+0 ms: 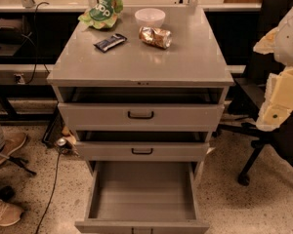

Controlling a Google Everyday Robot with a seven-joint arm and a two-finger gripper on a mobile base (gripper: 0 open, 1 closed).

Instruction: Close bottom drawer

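Note:
The bottom drawer (141, 191) of the grey metal cabinet (141, 62) is pulled far out towards me. Its plain grey inside is empty, and its front panel (141, 225) sits at the lower edge of the view with the handle mostly cut off. The middle drawer (142, 151) and the top drawer (140, 115) each stand slightly ajar. My gripper (278, 99) shows as white and cream parts at the right edge. It is raised above the height of the cabinet top, well to the right of the cabinet and touching nothing.
On the cabinet top lie a green chip bag (101, 9), a white bowl (150, 16), a dark snack bar (110, 42) and a crumpled gold packet (155, 36). A black office chair (263, 145) stands at the right. A person's shoes (5, 147) and cables (53, 189) are at the left.

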